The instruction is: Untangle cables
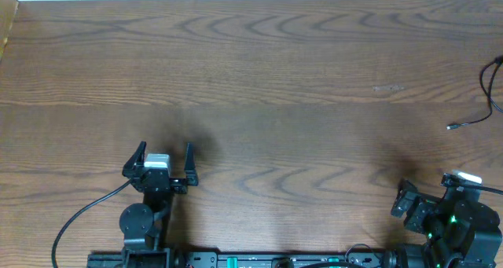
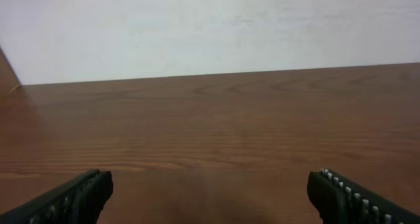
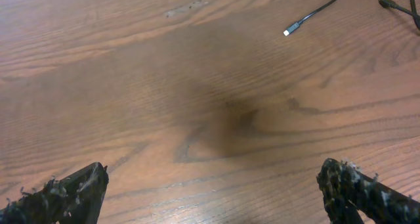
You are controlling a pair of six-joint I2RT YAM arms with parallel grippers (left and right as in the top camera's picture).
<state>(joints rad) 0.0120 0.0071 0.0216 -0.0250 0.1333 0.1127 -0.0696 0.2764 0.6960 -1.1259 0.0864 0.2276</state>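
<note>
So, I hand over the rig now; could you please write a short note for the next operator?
Left tool: open, empty, nothing but bare table in front of it.
Right tool: open, empty.
Cables: at the table's right edge, ahead and to the right of the right tool. Two plug tips lie free; the rest runs out of view.
Done: nothing, no cable gripped.
Left: reach the cables and separate them. Any knot is not visible from here.

Most of the table [image 1: 275, 79] is sitting open for passing; only the cables [image 1: 490, 104] are lying across the far-right edge.
</note>
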